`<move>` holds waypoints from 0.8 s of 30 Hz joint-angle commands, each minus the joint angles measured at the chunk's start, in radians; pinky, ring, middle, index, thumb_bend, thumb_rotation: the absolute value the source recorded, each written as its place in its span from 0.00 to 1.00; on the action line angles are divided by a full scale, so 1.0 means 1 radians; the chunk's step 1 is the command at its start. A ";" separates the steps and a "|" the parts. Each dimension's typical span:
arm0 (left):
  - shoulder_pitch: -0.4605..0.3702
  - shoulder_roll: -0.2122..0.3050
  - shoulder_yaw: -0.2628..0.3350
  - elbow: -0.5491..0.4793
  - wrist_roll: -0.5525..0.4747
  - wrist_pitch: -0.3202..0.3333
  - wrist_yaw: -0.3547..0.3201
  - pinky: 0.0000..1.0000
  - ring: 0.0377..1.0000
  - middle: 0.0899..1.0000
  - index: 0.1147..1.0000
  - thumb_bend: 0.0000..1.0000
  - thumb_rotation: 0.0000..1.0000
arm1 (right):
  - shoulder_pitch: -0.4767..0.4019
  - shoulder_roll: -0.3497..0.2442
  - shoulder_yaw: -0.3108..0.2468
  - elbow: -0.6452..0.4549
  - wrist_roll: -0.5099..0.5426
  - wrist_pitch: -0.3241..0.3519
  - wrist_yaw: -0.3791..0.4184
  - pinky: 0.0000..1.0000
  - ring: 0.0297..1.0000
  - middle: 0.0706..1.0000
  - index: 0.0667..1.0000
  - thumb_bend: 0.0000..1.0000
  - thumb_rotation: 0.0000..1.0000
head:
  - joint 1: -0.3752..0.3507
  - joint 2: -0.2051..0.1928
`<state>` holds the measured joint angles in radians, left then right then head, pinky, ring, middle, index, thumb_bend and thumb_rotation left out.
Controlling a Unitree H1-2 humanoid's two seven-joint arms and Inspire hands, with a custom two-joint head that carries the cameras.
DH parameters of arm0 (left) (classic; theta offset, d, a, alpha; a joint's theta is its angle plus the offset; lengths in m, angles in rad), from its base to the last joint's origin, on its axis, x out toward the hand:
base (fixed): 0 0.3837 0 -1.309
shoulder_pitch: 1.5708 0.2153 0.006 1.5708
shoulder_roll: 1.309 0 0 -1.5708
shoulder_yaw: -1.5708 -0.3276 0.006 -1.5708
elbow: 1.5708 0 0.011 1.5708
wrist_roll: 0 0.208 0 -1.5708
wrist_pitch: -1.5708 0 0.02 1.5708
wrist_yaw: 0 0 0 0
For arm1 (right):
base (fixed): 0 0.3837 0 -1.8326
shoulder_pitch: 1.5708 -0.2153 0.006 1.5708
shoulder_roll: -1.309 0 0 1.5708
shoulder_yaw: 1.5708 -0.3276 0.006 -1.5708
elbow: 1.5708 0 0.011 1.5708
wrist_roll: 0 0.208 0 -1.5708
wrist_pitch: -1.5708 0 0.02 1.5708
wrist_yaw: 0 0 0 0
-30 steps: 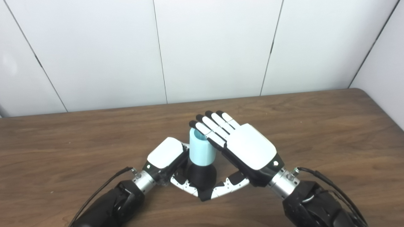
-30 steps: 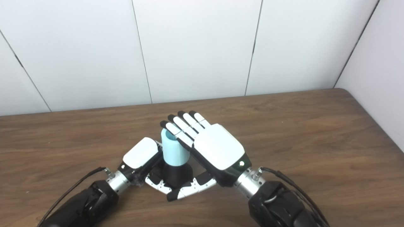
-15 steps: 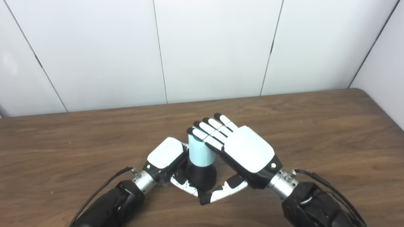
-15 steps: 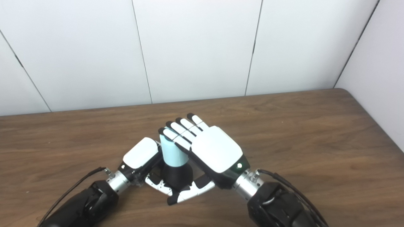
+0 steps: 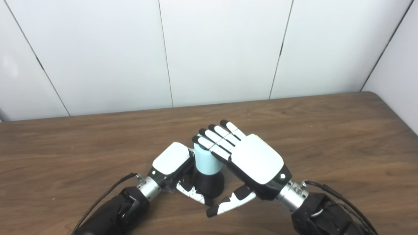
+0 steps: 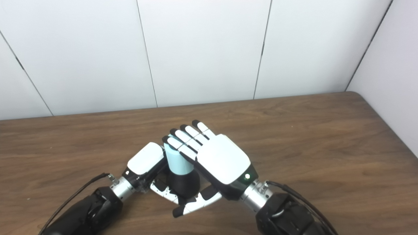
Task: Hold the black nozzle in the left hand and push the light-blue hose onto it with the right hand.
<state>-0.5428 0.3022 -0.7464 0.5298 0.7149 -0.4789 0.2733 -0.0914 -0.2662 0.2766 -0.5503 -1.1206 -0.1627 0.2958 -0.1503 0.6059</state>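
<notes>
Near the lower middle of the frame, upright on the brown desk [image 5: 326, 130]: a short light-blue hose [image 5: 206, 162], smooth and matte, seated on a black nozzle [image 5: 209, 184] with a flared round base. Long axis vertical, open end up, covered from above. Left hand [image 5: 174, 164] wrapped around the nozzle from the left, thumb curled across the front of its base, gripping it. Right hand [image 5: 246, 156] laid flat, fingers [image 5: 212, 143] straight and together, resting on the hose top, grasping nothing; thumb stretched low toward the nozzle base. Behind, white wall panels [image 5: 222, 49] with dark seams. Hose rim mostly hidden under the fingers.
</notes>
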 commanded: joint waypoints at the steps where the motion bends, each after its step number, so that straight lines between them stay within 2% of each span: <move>1: 0.228 -0.028 -0.136 0.195 0.074 0.012 -0.146 0.20 0.21 0.42 0.42 0.52 0.00 | 0.027 -0.044 0.020 -0.001 0.004 -0.035 0.047 0.99 0.93 0.93 0.90 0.88 0.85 | 0.000 0.002; 3: 0.229 -0.028 -0.135 0.195 0.073 0.013 -0.150 0.20 0.21 0.42 0.42 0.52 0.00 | 0.032 -0.045 0.021 -0.003 -0.001 -0.036 0.045 0.99 0.93 0.93 0.90 0.88 0.86 | 0.000 0.002; 8: 0.231 -0.026 -0.131 0.181 0.071 0.022 -0.177 0.26 0.28 0.43 0.42 0.52 0.00 | 0.037 -0.051 0.026 -0.013 -0.036 -0.026 0.086 1.00 0.97 0.97 0.93 0.87 0.87 | 0.003 0.001; 12: 0.231 -0.025 -0.133 0.187 0.076 0.019 -0.170 0.21 0.23 0.42 0.42 0.52 0.00 | 0.039 -0.051 0.030 -0.018 -0.053 -0.016 0.114 1.00 0.99 0.99 0.95 0.87 0.87 | 0.002 0.001; 17: 0.228 -0.027 -0.135 0.198 0.071 0.014 -0.168 0.23 0.25 0.42 0.42 0.52 0.00 | 0.046 -0.050 0.033 -0.021 -0.046 -0.006 0.125 1.00 0.99 0.99 0.94 0.88 0.86 | 0.001 0.001; 21: 0.228 -0.026 -0.136 0.196 0.075 0.018 -0.171 0.20 0.21 0.42 0.42 0.52 0.00 | 0.052 -0.051 0.035 -0.019 -0.048 -0.007 0.120 1.00 0.99 0.99 0.94 0.88 0.86 | 0.001 0.001; 24: 0.229 -0.026 -0.134 0.189 0.077 0.022 -0.177 0.22 0.24 0.42 0.42 0.52 0.00 | 0.057 -0.051 0.036 -0.018 -0.051 -0.007 0.119 1.00 0.99 0.99 0.93 0.88 0.86 | 0.001 0.001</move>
<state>-0.5444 0.3010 -0.7460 0.5384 0.7146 -0.4809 0.2728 -0.0710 -0.2860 0.2897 -0.5753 -1.1480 -0.1603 0.3166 -0.1488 0.6059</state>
